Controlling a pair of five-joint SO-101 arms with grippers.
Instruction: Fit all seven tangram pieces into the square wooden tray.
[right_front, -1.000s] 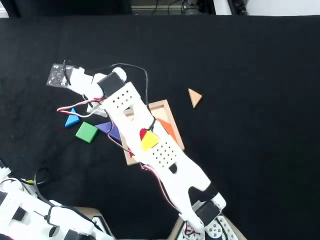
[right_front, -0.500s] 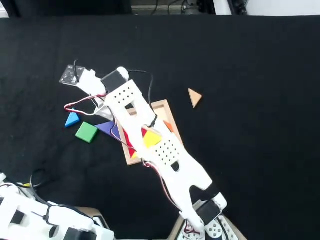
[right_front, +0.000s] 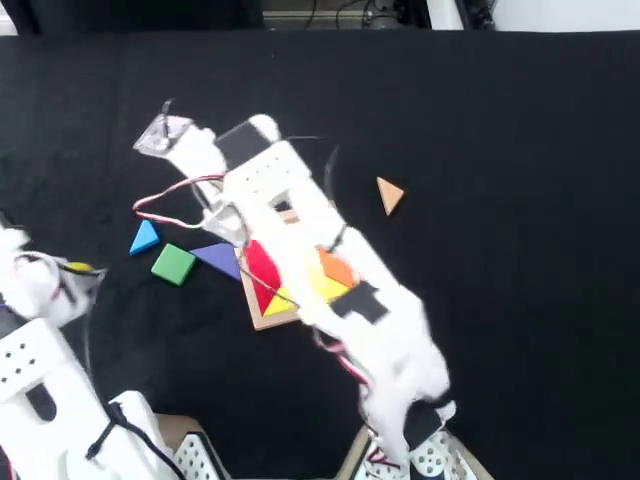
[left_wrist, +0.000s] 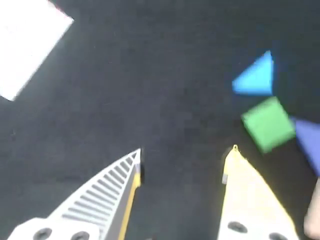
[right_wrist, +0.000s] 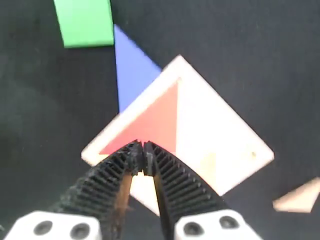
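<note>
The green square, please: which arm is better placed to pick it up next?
Left, probably. The left gripper is open, with the green square ahead of it; the right gripper is shut above the red triangle in the tray.

Square wooden tray (right_front: 267, 319) lies flat, set askew. Red triangle (right_front: 262, 268), yellow pc (right_front: 325, 288) & orange pc (right_front: 338, 268) sit inside. Purple triangle (right_front: 220, 258) at tray's left edge, then green square (right_front: 174, 264), blue triangle (right_front: 145, 238). Tan wooden triangle (right_front: 389, 194) well apart, far side.
</note>
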